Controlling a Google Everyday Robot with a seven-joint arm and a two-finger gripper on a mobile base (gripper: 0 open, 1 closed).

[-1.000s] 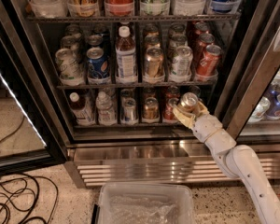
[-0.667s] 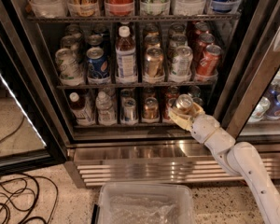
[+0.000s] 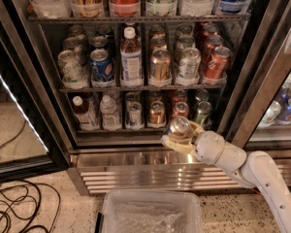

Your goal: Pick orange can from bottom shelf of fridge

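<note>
My gripper (image 3: 180, 139) is shut on the orange can (image 3: 179, 128), a coppery can with a silver lid. It holds the can tilted, just outside the fridge (image 3: 150, 160), in front of and slightly below the bottom shelf (image 3: 117, 129). The cream fingers (image 3: 171, 145) wrap under and around the can's body. My white arm (image 3: 242, 166) reaches in from the lower right. The bottom shelf holds bottles on the left and several cans in its lanes.
A similar coppery can (image 3: 156, 113) stands on the bottom shelf behind the gripper. A clear plastic bin (image 3: 153, 212) sits on the floor below. Black cables (image 3: 14, 208) lie at the lower left. The open glass door (image 3: 19, 106) is at the left.
The gripper, with the orange can in it, has drawn back out of the bottom shelf, moving down and to the left towards the camera.
</note>
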